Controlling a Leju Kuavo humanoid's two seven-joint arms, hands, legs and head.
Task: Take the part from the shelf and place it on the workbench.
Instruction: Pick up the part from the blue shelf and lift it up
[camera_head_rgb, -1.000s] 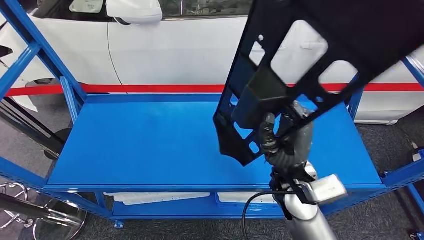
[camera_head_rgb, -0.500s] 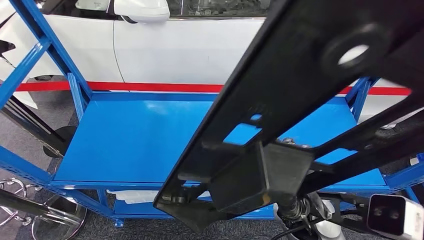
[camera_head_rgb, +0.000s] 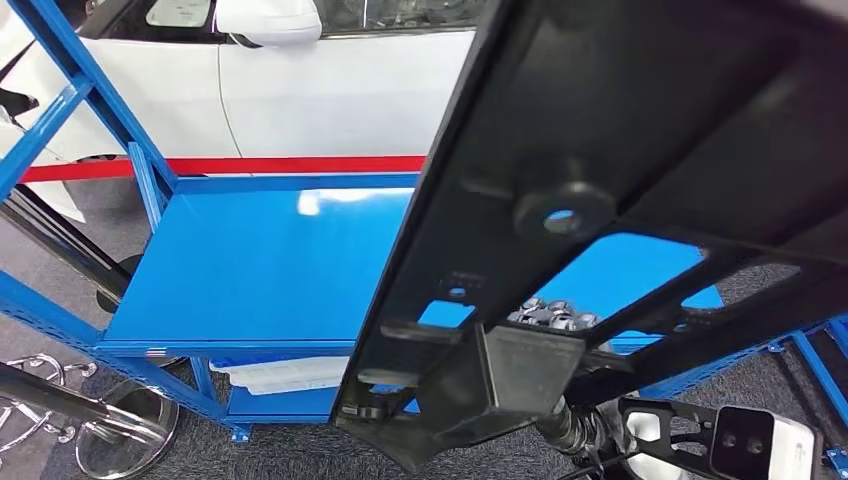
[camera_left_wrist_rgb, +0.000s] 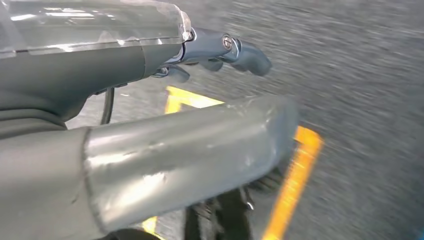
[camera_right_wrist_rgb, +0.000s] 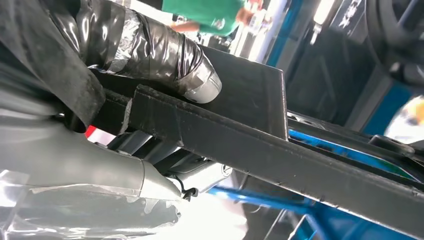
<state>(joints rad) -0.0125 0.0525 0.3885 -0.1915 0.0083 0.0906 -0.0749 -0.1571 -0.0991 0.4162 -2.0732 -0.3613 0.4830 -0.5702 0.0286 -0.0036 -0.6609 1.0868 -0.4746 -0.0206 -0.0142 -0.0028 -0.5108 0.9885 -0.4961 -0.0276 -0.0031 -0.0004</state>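
black slotted plastic part (camera_head_rgb: 640, 150), flat and ribbed, in right hand's (camera_right_wrist_rgb: 100, 95) clamped fingers (camera_right_wrist_rgb: 165, 55)

The right hand (camera_right_wrist_rgb: 100, 100) has a thick thumb wrapped in glossy dark tape with paler grey strips near its rounded tip, and a strip of rough black fabric lies across its base. Below it sits a smooth grey cover under crinkled clear film. The left hand (camera_left_wrist_rgb: 150, 150) shows a broad silver-grey thumb, scuffed and taped, a matt black body under a clear plastic shell, and dark metallic fingers (camera_left_wrist_rgb: 240, 50) joined by a round silver screw. A thin black cable runs beside it. In the head view, a white camera box (camera_head_rgb: 760, 445) sits on a black bracket at the right wrist.
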